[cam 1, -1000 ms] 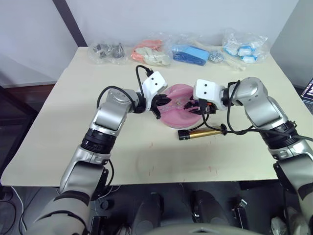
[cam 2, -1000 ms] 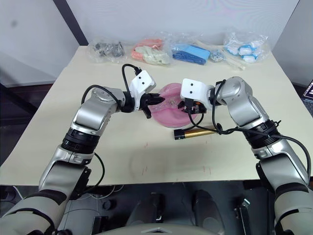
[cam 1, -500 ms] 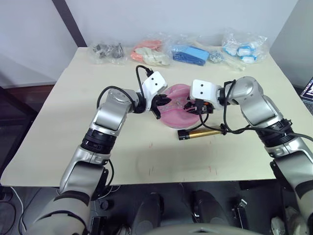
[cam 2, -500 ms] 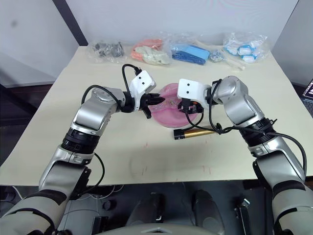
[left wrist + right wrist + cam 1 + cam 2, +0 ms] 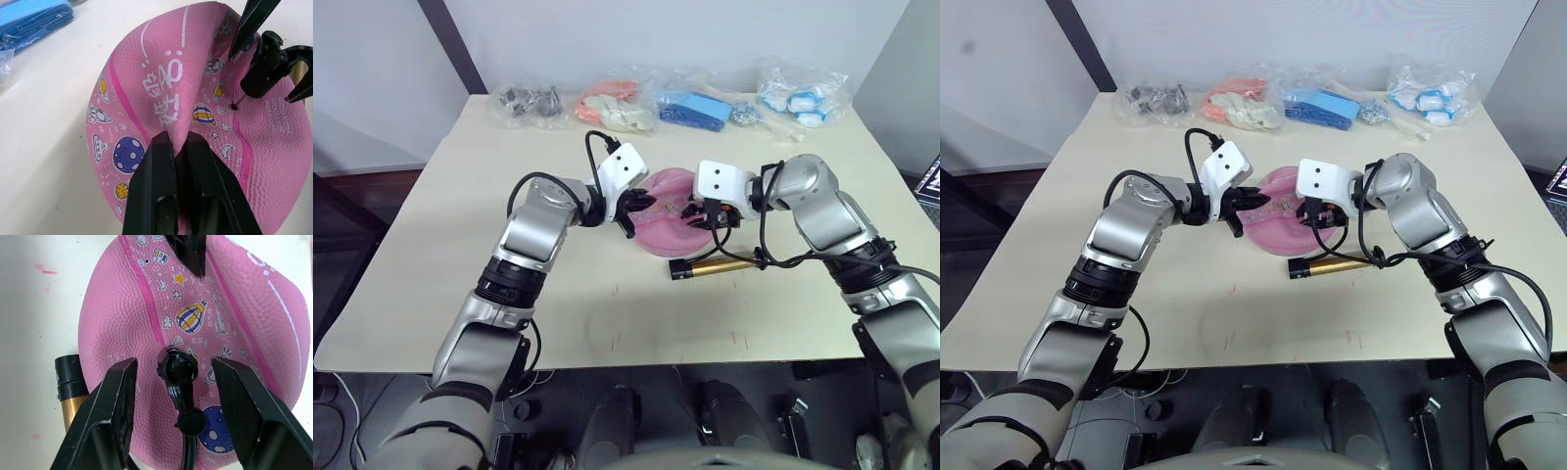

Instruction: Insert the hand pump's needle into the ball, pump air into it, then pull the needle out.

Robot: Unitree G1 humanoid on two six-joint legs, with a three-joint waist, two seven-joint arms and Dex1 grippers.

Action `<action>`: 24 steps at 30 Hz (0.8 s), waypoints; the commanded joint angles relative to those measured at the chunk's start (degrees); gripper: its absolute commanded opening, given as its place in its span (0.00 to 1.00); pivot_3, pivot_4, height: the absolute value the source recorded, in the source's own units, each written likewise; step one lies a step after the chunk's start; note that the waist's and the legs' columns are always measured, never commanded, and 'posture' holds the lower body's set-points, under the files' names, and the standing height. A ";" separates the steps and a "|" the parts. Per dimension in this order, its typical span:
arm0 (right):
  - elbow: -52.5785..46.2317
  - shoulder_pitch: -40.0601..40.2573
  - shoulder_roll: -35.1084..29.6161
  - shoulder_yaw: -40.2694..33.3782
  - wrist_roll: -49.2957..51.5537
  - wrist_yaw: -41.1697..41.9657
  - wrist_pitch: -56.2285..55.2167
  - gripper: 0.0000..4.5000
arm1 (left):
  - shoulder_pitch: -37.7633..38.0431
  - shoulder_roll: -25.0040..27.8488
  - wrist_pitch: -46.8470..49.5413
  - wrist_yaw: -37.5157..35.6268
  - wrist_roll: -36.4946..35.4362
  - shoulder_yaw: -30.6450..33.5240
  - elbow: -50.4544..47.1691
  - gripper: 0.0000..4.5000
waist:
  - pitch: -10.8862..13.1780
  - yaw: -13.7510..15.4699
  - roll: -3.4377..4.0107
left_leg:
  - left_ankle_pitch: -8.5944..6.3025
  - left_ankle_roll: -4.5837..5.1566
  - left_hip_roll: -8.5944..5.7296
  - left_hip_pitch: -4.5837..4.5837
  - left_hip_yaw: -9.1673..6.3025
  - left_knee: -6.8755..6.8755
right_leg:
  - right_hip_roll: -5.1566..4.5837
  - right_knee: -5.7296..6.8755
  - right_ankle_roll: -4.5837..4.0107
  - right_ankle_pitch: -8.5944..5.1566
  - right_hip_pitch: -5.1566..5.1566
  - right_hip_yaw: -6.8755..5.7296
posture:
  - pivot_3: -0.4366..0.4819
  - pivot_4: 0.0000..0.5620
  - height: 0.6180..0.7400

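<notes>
The pink ball (image 5: 662, 233), saggy and printed with cartoons, lies mid-table. My left gripper (image 5: 178, 139) is shut on a raised fold of its skin at its left side. My right gripper (image 5: 175, 363) hovers over the ball's right half, fingers (image 5: 110, 416) partly open. Between them stands the black fitting (image 5: 177, 374) of the needle (image 5: 234, 104), untouched by either finger. The thin pin meets the ball at the black valve dot. The gold-bronze hand pump (image 5: 715, 265) lies flat just in front of the ball, and its black hose (image 5: 766, 235) loops up to the fitting.
Along the far edge of the cream table (image 5: 440, 264) lie plastic bags: dark metal parts (image 5: 529, 100), orange items (image 5: 612, 104), blue items (image 5: 690, 108), white-and-blue items (image 5: 803, 96).
My right gripper has shifted slightly left, further over the ball. The left gripper, ball and pump have stayed where they were.
</notes>
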 commanded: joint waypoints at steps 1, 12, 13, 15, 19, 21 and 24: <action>-0.40 -2.27 0.16 -0.68 -0.22 -0.07 -0.99 0.56 | 1.37 0.41 1.07 -0.08 0.82 -1.76 0.98 0.00 | 0.00 0.00 0.00 | 0.00 0.00 0.00 0.00 0.00 0.00 | 0.00 0.00 0.00 0.00 0.00 0.00 | 0.48 0.27 1.00; -0.21 -2.24 0.45 -0.64 -0.63 -0.29 -1.17 0.07 | 1.43 0.62 0.81 -0.16 0.86 -1.74 1.00 0.00 | 0.02 -0.11 0.02 | 0.00 0.00 0.00 -0.01 0.01 0.23 | 0.00 0.26 0.00 -0.01 -0.01 0.01 | 0.48 0.27 1.00; -0.20 -2.23 0.44 -0.62 -0.65 -0.30 -1.19 0.07 | 1.41 0.62 0.77 -0.15 0.86 -1.74 1.04 0.00 | 0.02 -0.13 0.02 | 0.00 0.00 0.00 -0.01 0.01 0.27 | 0.00 0.30 0.00 -0.01 -0.01 0.01 | 0.48 0.27 1.00; -0.29 -2.18 0.36 -0.56 -0.71 -0.25 -1.19 0.07 | 1.40 0.63 0.69 -0.13 0.87 -1.74 1.10 0.00 | 0.03 -0.15 0.03 | 0.00 0.00 0.00 -0.01 0.00 0.39 | 0.00 0.46 0.00 -0.01 -0.01 0.01 | 0.48 0.27 1.00; -0.91 -2.08 0.21 -0.47 -0.84 -0.18 -0.92 0.07 | 1.35 0.61 0.60 -0.11 0.91 -1.79 1.23 0.00 | 0.03 -0.16 0.04 | 0.00 0.00 0.00 0.00 -0.01 0.47 | 0.01 0.54 0.00 -0.02 -0.01 0.01 | 0.48 0.27 1.00; -1.63 -2.10 0.27 -0.30 -0.99 -0.16 -0.44 0.07 | 1.29 0.55 0.58 -0.06 0.91 -1.77 1.33 0.00 | 0.03 -0.16 0.04 | 0.00 0.00 0.00 0.00 0.00 0.48 | 0.01 0.54 0.00 -0.02 -0.01 0.01 | 0.48 0.27 1.00; -2.51 -2.57 0.64 0.75 -2.49 -1.06 0.11 0.07 | 1.24 0.40 0.55 0.06 0.96 -1.85 1.52 0.00 | 0.03 -0.16 0.04 | 0.00 0.00 0.00 -0.01 0.00 0.47 | 0.01 0.53 0.00 -0.01 -0.01 0.01 | 0.48 0.27 1.00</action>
